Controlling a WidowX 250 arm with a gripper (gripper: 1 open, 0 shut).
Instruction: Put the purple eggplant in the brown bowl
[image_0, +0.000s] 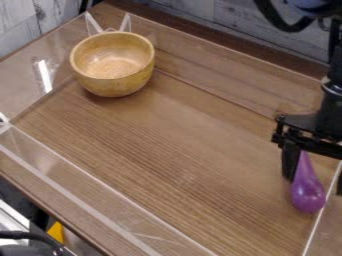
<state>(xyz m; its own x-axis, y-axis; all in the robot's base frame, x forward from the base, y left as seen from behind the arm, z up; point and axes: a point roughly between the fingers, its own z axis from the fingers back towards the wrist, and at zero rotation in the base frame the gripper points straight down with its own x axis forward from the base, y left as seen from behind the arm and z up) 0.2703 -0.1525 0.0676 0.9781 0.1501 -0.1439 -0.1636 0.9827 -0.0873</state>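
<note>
The purple eggplant (309, 188) lies on the wooden table (174, 140) at the right, near the edge. My black gripper (315, 166) hangs straight above its upper end, open, one finger (287, 160) left of the eggplant and the other at the frame's right edge. Nothing is held. The brown bowl (112, 63) stands empty at the back left, far from the gripper.
Clear plastic walls (80, 200) border the table at the front, left and right. Whitish edges of the walls show behind the bowl. A black and yellow object (51, 238) sits below the front corner.
</note>
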